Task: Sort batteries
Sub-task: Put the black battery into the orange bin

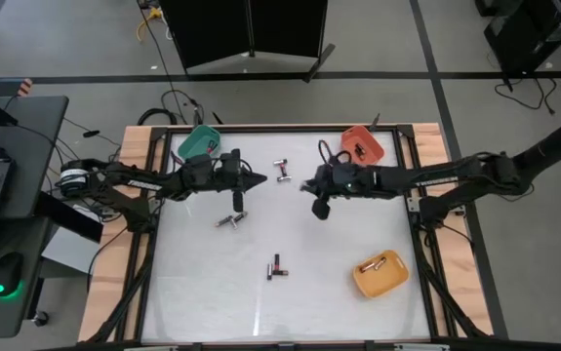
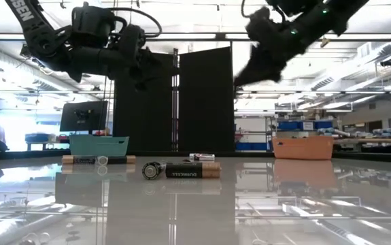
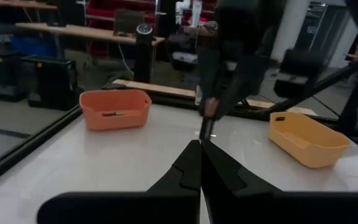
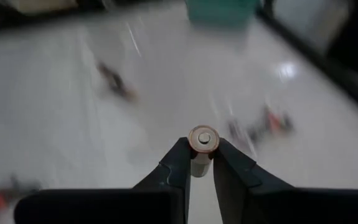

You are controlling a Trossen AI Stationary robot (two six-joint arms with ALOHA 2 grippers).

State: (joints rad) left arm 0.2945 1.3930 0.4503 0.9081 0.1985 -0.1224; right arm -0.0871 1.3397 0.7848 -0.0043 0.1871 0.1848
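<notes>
Both arms hover over the middle of the table, tips facing each other. My right gripper (image 1: 309, 187) (image 4: 202, 149) is shut on a small battery (image 4: 203, 140) with a copper-coloured end, high above the table in the low view (image 2: 239, 78). My left gripper (image 1: 258, 179) (image 3: 200, 148) is shut and empty, just left of it. Loose batteries lie on their sides on the table: three near the far middle (image 1: 282, 172), three under the left arm (image 1: 229, 220), three toward the near middle (image 1: 276, 268). My right gripper pinches the battery between its two fingertips (image 4: 180, 155), one finger on each side of its round body (image 4: 197, 165). Its copper end (image 4: 203, 138) faces the wrist camera. The fingers slant down toward the table's left, and the battery is lifted clear of the table.
A teal bin (image 1: 199, 143) stands at the far left corner and an orange-red bin (image 1: 363, 144) at the far right, with something dark inside. A yellow bin (image 1: 380, 274) at the near right holds batteries. The two grippers' tips are close together. Raised frame rails (image 1: 153, 244) edge the table.
</notes>
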